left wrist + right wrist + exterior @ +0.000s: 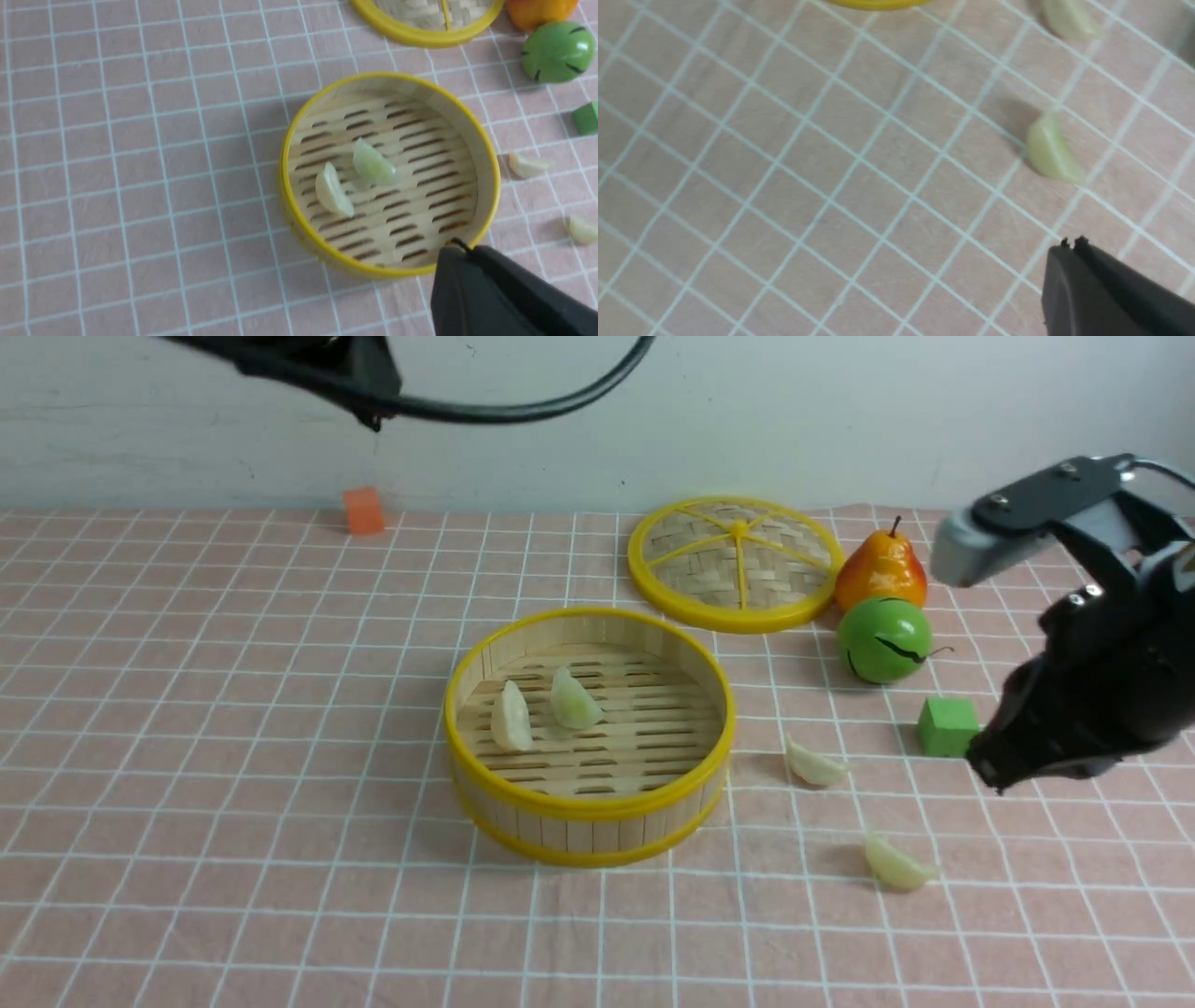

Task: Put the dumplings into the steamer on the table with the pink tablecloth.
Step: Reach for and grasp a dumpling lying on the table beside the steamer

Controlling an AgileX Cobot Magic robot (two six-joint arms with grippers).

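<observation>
Two of the four dumplings lie inside the steamer (588, 805), on the left half of its slatted floor: a cream dumpling (512, 717) close to the left wall and a greener dumpling (574, 700) just beside it, apart from it or barely touching. The other two lie outside on the pink tablecloth (233, 756), to the steamer's right. A third dumpling (814, 763) sits near the basket's wall, and a fourth dumpling (898, 864) lies nearer the camera and further right. The steamer stands open around the middle of the bench (168, 915).

Behind it and to the right, its woven lid (738, 565) lies flat. A pear (880, 571) touches the lid's right edge, with a green striped fruit (884, 639) just in front of the pear. A green cube (947, 726) lies in front of that fruit, and an orange cube (363, 511) sits far back on the left by the wall (840, 411).

The right tool (1071, 242) hovers above the cloth just right of the green cube, its fingers pressed together on nothing. The left tool (457, 245) hangs high over the bench, likewise pressed together and empty.
</observation>
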